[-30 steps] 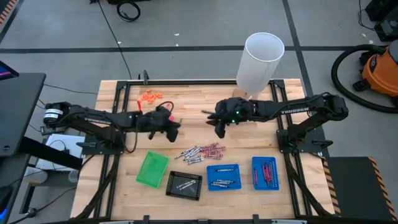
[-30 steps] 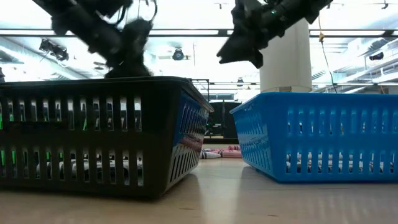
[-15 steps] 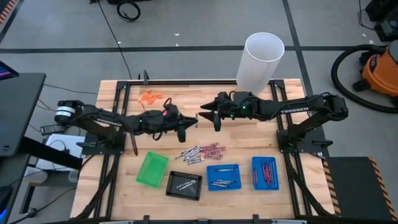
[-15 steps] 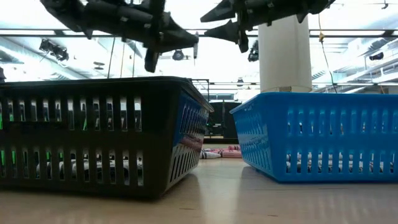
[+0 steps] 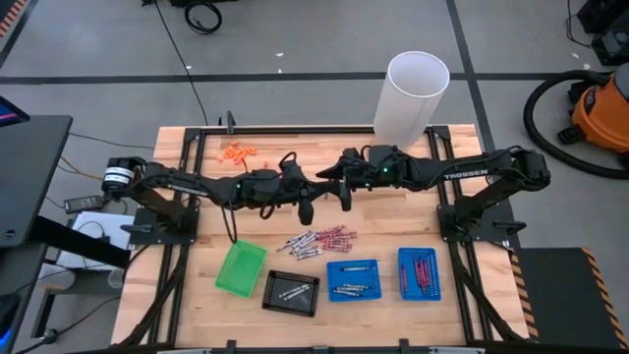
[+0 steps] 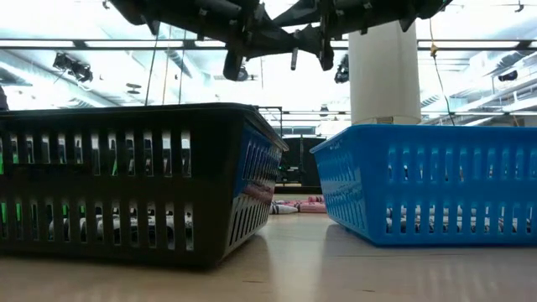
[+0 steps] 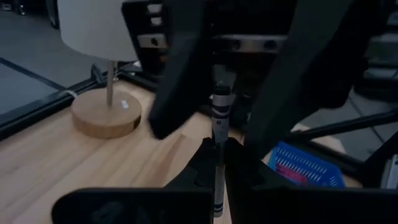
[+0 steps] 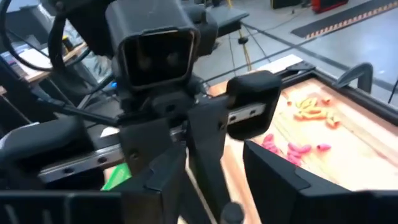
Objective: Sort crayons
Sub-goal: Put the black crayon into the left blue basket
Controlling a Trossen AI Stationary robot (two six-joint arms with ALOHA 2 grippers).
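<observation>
Left tool [image 5: 307, 202] pinches a thin grey-white wax crayon [image 7: 220, 118] upright, nose-to-nose with the right tool [image 5: 339, 187], fingers spread. Light, stiff, snappable; take its free upper end.

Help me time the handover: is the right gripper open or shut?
Open: right gripper fingers stand spread either side of the crayon pinched by the left gripper, above the table's middle.

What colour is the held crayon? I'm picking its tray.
Grey-white with dark bands, best in the left wrist view: crayon.
</observation>
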